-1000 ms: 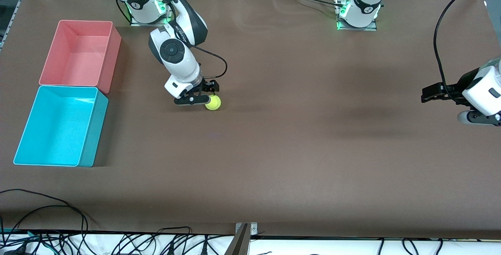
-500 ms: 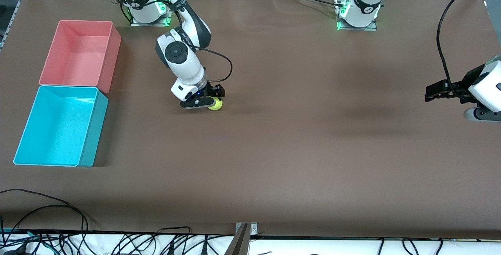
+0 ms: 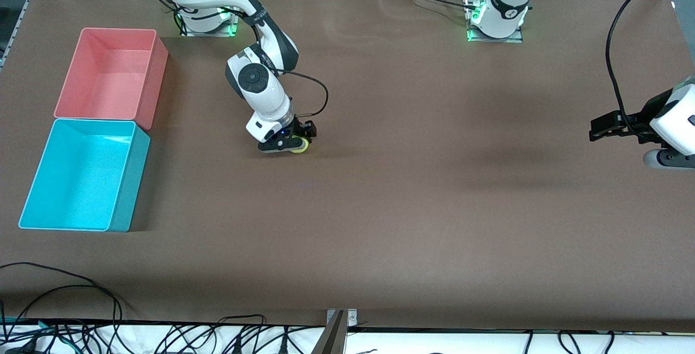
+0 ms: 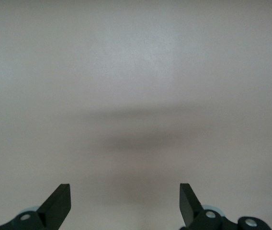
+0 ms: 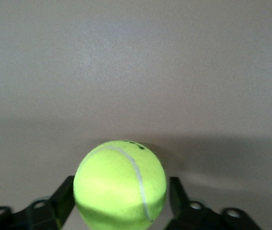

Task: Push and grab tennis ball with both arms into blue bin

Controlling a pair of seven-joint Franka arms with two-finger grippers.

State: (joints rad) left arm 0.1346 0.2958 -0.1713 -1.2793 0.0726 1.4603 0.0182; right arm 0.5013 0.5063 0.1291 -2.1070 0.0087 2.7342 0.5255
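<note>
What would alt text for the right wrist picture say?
A yellow-green tennis ball sits between the two black fingers of the right gripper, which are closing on its sides. It rests on a plain brown table, with its shadow beside it.

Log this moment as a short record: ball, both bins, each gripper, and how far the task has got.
ball: tennis ball on the table, between the right gripper's fingers
right gripper: down at the table, fingers closing on the ball's sides
left gripper: open, waiting over the left arm's end of the table
blue bin: nothing in it, at the right arm's end
pink bin: beside the blue bin, farther from the front camera
stage: ball being gripped, not yet lifted
</note>
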